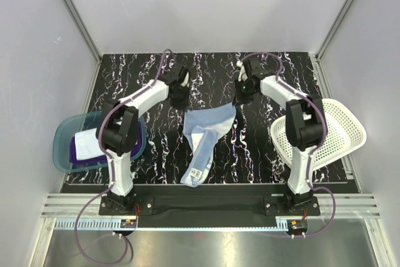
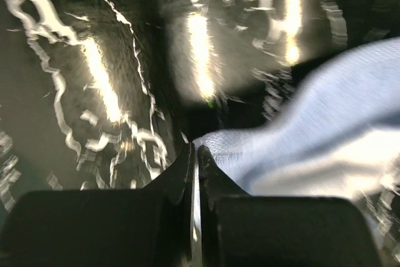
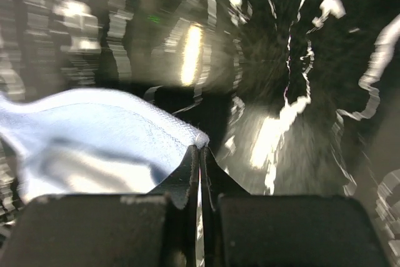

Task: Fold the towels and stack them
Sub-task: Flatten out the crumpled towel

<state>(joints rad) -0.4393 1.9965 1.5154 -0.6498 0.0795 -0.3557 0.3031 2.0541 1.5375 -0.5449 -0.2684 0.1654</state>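
Note:
A light blue towel (image 1: 205, 134) with a white tag hangs stretched between both grippers over the middle of the table, its lower end trailing on the surface near the front edge. My left gripper (image 1: 180, 100) is shut on its left corner; the cloth (image 2: 300, 136) shows in the left wrist view beside the gripper (image 2: 197, 149). My right gripper (image 1: 238, 99) is shut on the right corner; the towel (image 3: 100, 136) and gripper (image 3: 201, 149) show in the right wrist view. A purple towel (image 1: 80, 152) and a white towel (image 1: 87, 141) lie folded in the teal tub (image 1: 62, 139).
The white perforated basket (image 1: 340, 130) stands tilted at the right edge of the black marbled table (image 1: 156, 148). The teal tub is at the left edge. Grey enclosure walls surround the table.

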